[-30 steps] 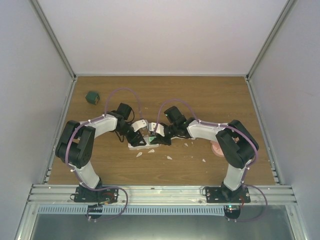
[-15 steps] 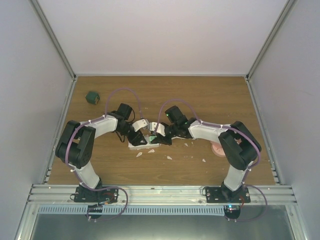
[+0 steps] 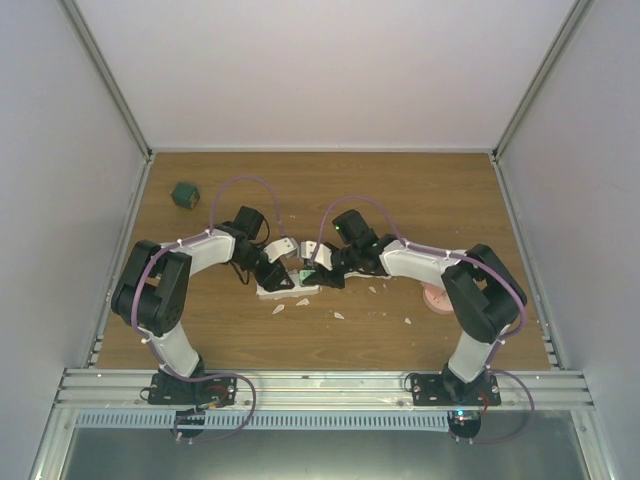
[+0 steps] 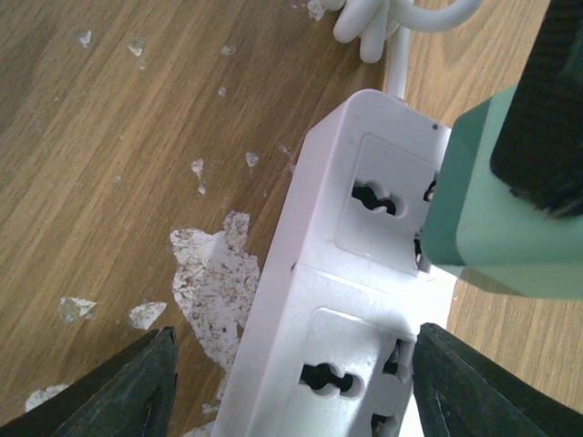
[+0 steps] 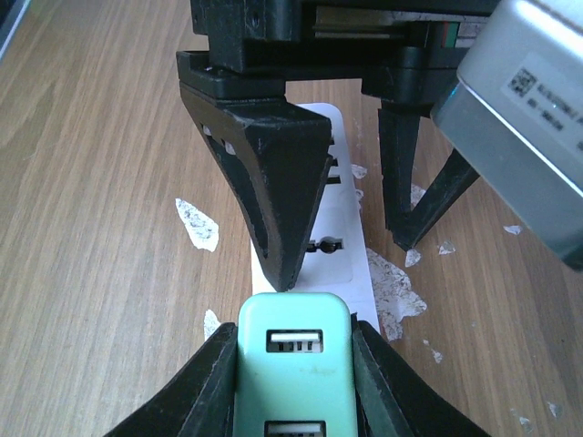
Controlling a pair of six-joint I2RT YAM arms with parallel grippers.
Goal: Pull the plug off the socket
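A white power strip (image 3: 288, 291) lies on the wooden table; it also shows in the left wrist view (image 4: 364, 273) and the right wrist view (image 5: 339, 238). A mint-green USB plug (image 5: 293, 373) stands at a socket at the strip's right end (image 4: 496, 200). My right gripper (image 5: 293, 364) is shut on the plug's sides (image 3: 310, 268). The plug's base looks slightly raised off the strip face; I cannot tell whether its prongs are still in. My left gripper (image 4: 296, 382) is open, its fingers (image 5: 269, 173) straddling the strip's other end (image 3: 281, 273).
The strip's white cord (image 4: 383, 27) coils to its right. White paint flakes (image 3: 340, 315) dot the wood around the strip. A green block (image 3: 184, 193) sits at the back left. A pink object (image 3: 436, 298) lies behind the right arm's elbow.
The right arm has shifted slightly and its gripper with the green plug has barely moved. The left gripper has stayed on the strip.
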